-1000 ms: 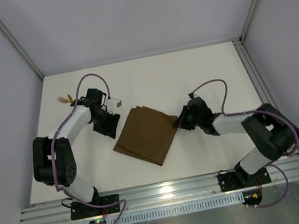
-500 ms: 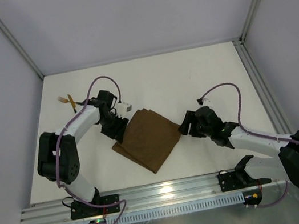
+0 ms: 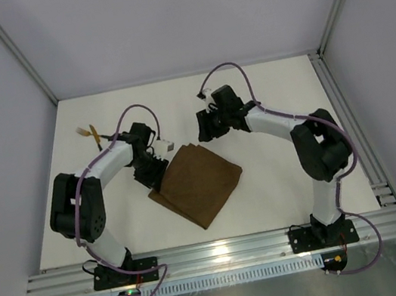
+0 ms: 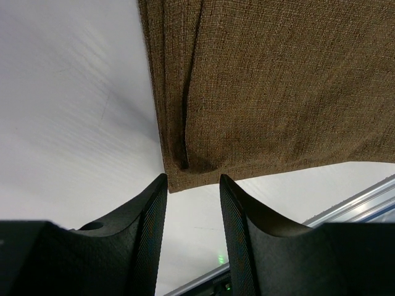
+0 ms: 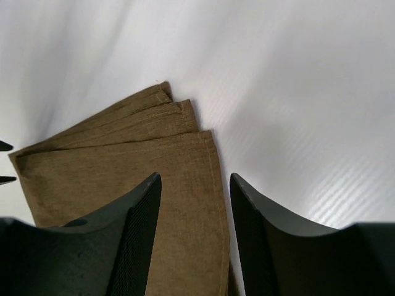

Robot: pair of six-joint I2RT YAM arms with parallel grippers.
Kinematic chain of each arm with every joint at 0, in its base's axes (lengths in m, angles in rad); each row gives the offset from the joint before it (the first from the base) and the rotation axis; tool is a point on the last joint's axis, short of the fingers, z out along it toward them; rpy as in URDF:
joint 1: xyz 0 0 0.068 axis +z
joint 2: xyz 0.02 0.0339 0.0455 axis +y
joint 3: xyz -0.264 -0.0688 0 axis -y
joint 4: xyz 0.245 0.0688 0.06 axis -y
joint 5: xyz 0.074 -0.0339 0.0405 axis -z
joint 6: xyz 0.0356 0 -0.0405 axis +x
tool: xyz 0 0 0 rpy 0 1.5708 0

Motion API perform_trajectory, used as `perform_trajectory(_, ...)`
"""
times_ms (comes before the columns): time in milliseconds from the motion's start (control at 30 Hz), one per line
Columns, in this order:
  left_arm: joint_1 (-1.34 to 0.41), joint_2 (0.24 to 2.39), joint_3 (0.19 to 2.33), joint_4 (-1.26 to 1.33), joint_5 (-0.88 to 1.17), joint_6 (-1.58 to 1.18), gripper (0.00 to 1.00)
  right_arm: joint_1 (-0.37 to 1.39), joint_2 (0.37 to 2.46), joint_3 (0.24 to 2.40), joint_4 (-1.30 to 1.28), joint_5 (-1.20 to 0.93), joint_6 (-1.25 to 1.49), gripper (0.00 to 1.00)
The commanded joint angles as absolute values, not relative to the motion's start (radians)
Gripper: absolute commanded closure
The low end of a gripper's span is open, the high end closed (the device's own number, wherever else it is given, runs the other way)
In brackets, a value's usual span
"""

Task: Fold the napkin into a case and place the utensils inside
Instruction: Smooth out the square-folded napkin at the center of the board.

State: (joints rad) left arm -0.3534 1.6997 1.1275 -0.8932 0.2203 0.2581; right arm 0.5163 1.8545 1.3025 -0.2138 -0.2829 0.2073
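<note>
The napkin (image 4: 278,92) is coarse, matt brown cloth with a visible weave and stitched hems. It lies on a smooth white surface (image 3: 266,98) with a faint sheen and fine streaks. The fingers (image 4: 148,228) of the left end effector (image 4: 192,209) and the right end effector (image 5: 194,209) look like matt black plastic, finely textured on their inner faces, and the rail (image 3: 224,251) along the bottom of the top view is bright bare metal.
</note>
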Motion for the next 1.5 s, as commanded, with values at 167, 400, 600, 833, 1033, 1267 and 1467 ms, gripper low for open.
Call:
perform_trajectory(167,-0.357,1.672,1.123,-0.859,0.250,0.232,0.59,0.529,2.028,1.425,-0.319,-0.399,0.126,0.48)
perform_trajectory(400,-0.359,1.701,1.120,-0.842,0.258,0.226,0.60,0.543,2.095,1.437,-0.293,-0.380,0.144,0.51)
perform_trajectory(600,-0.362,1.712,1.121,-0.822,0.255,0.221,0.65,0.543,2.117,1.463,-0.285,-0.325,0.161,0.58)
perform_trajectory(833,-0.376,1.726,1.118,-0.821,0.255,0.229,0.70,0.541,2.118,1.479,-0.278,-0.330,0.175,0.75)
perform_trajectory(1033,-0.376,1.712,1.126,-0.841,0.244,0.242,0.91,0.543,2.109,1.474,-0.262,-0.362,0.183,0.95)
perform_trajectory(1267,-0.376,1.655,1.127,-0.856,0.242,0.256,1.00,0.545,2.068,1.476,-0.249,-0.367,0.189,0.97)
perform_trajectory(1467,-0.376,1.591,1.132,-0.908,0.247,0.282,1.00,0.563,2.011,1.466,-0.219,-0.367,0.192,0.97)
